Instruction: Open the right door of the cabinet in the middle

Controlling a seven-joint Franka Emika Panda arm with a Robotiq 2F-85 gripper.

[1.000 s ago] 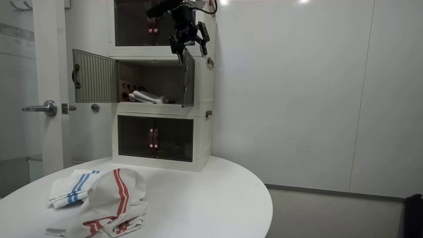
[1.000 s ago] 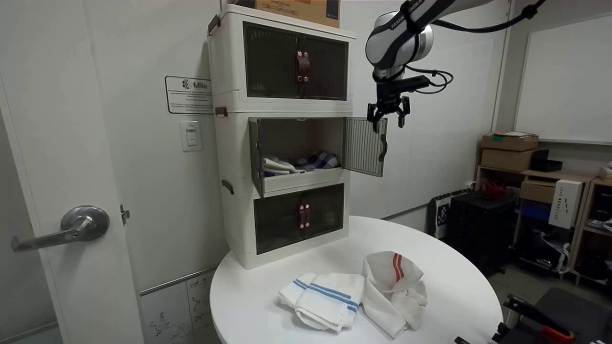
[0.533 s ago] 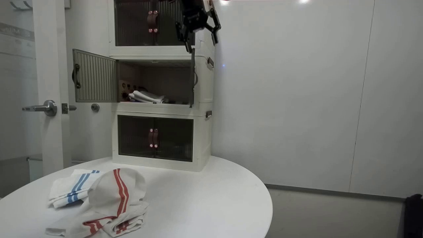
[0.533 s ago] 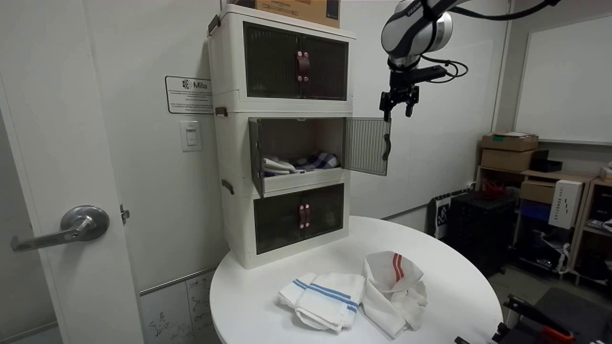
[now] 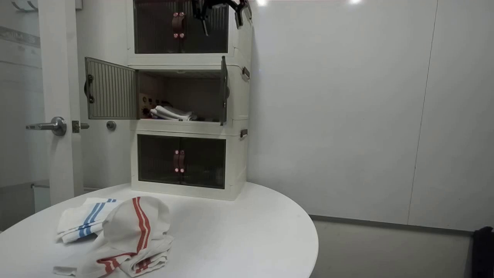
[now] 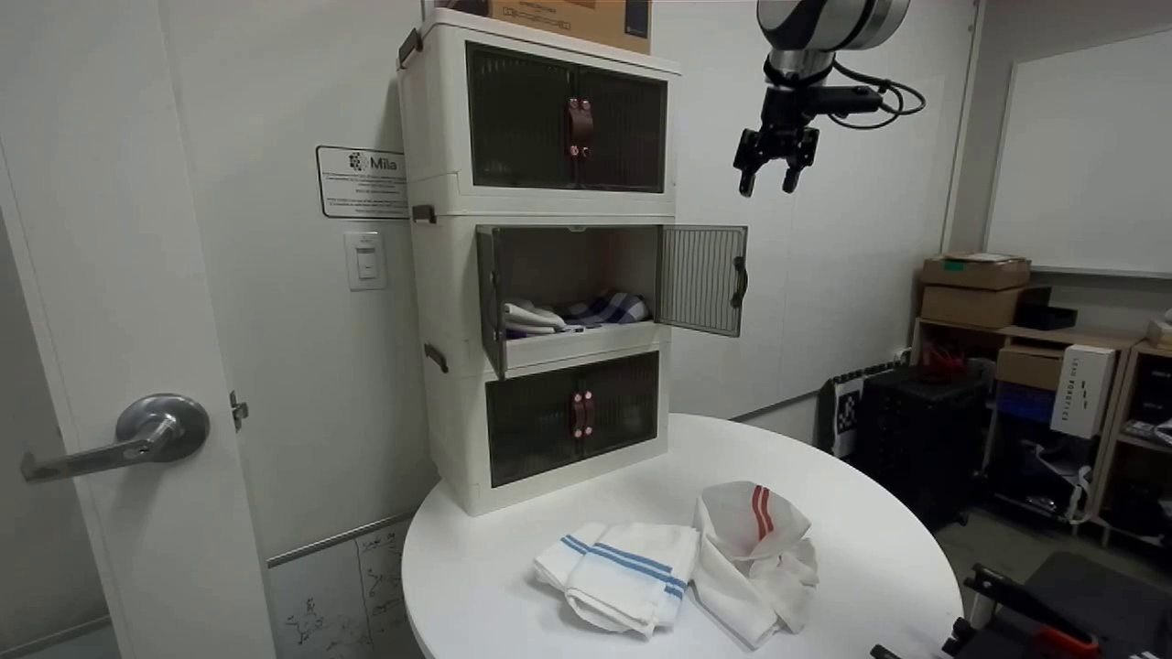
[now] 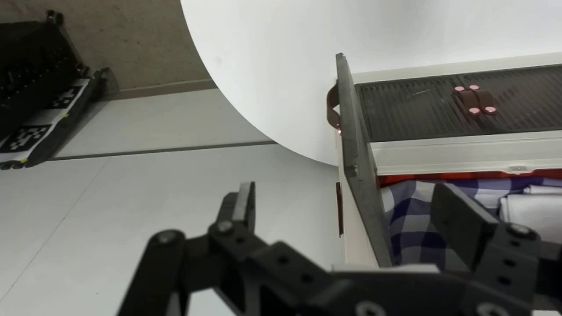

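The middle cabinet [image 5: 240, 96] shows in both exterior views [image 6: 449, 293], its front open. Its right door [image 6: 698, 279] stands swung wide open, seen nearly edge-on in an exterior view [image 5: 224, 92] and in the wrist view [image 7: 358, 158]. A dark strap handle [image 6: 740, 282] is on its outer face. My gripper [image 6: 767, 189] is open and empty above the right door, apart from it; in an exterior view [image 5: 223, 29] it is in front of the top unit. In the wrist view my open fingers [image 7: 344, 188] lie on either side of the door in the picture.
The left door [image 5: 112, 89] is open too. Folded cloths [image 6: 531, 318] lie inside the cabinet. The top unit [image 6: 430, 119] and bottom unit [image 6: 458, 448] are shut. Blue-striped [image 6: 632, 572] and red-striped [image 6: 755, 558] towels lie on the round white table [image 6: 870, 531].
My gripper has risen and moved away from the door's top edge, staying open. The right door swung wider, then came back very slightly. The left door and towels have not moved.
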